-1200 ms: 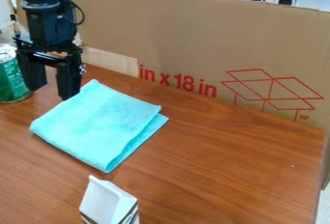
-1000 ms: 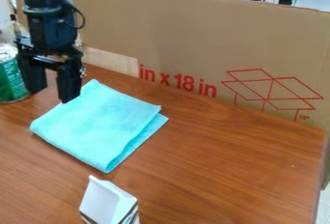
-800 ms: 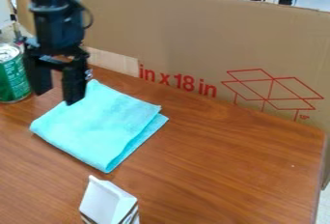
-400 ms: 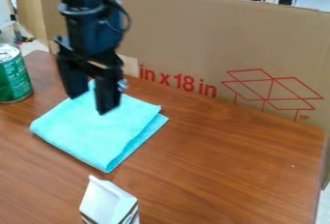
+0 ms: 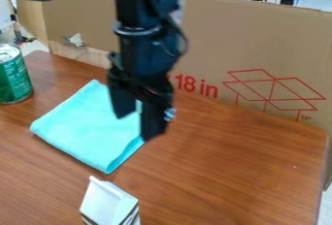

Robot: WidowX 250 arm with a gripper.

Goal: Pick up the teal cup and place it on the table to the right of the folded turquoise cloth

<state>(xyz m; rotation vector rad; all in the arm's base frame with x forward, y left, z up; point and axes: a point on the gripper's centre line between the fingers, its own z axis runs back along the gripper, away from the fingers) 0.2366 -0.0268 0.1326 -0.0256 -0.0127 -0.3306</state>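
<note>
The black gripper (image 5: 136, 126) hangs over the right side of a folded turquoise cloth (image 5: 88, 122), its two fingers apart with nothing between them. Part of the cloth's right side is hidden behind the fingers. The cloth lies flat on the brown wooden table (image 5: 227, 170). A green can (image 5: 14, 76) stands upright at the left edge, well away from the gripper. Nearer the camera, below the cloth, is a white carton (image 5: 109, 202) with a peaked top, cut off by the bottom edge.
A tall cardboard panel (image 5: 259, 40) with red print stands along the table's back edge, behind the gripper. The table's right edge runs down near the right side of the view.
The gripper has moved right and somewhat toward the camera, from beside the can across the cloth. Its fingers have stayed apart. The cloth, can and carton have not moved.
</note>
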